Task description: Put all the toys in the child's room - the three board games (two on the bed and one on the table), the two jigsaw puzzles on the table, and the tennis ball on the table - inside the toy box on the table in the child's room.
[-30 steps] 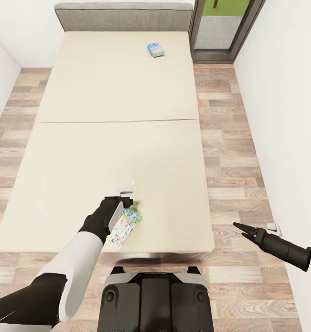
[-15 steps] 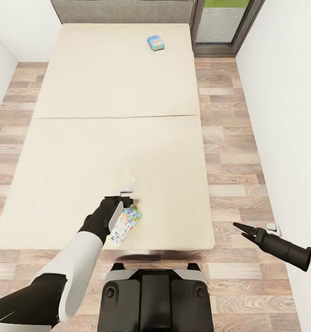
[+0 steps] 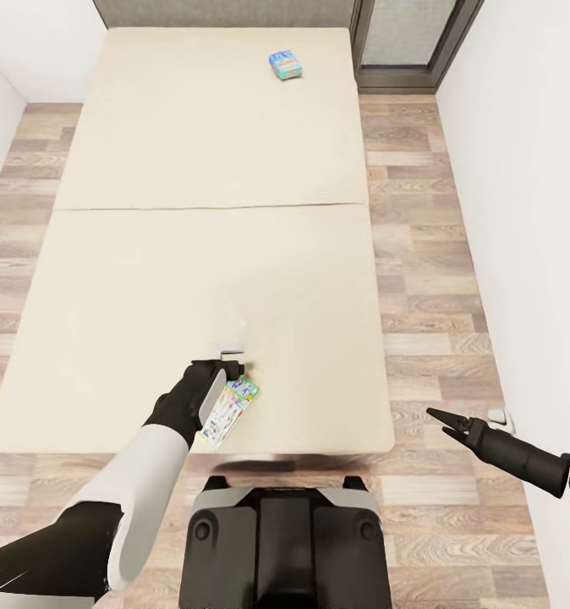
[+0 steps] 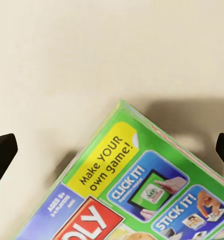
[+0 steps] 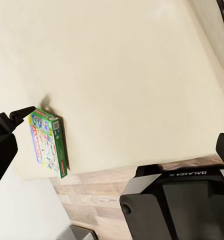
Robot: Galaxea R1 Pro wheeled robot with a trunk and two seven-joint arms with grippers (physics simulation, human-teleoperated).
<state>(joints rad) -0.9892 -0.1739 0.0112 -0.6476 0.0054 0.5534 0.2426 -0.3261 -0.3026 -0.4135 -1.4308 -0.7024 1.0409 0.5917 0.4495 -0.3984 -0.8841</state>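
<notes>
From the head view, the green-bordered flat board game box (image 3: 227, 412) lies near the beige bed's (image 3: 192, 254) near edge, long axis diagonal, just beside the left gripper (image 3: 231, 359). The right gripper (image 3: 435, 418), jaws apart, hangs over the floor. In the left wrist view, the box's corner (image 4: 141, 185) sits between the spread fingertips (image 4: 2, 152) (not yet clamped); in the right wrist view it (image 5: 48, 141) lies well apart from that arm.

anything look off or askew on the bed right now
The green-bordered board game near the bed's foot is askew beside the left gripper, but lying flat. The blue one lies flat.
</notes>
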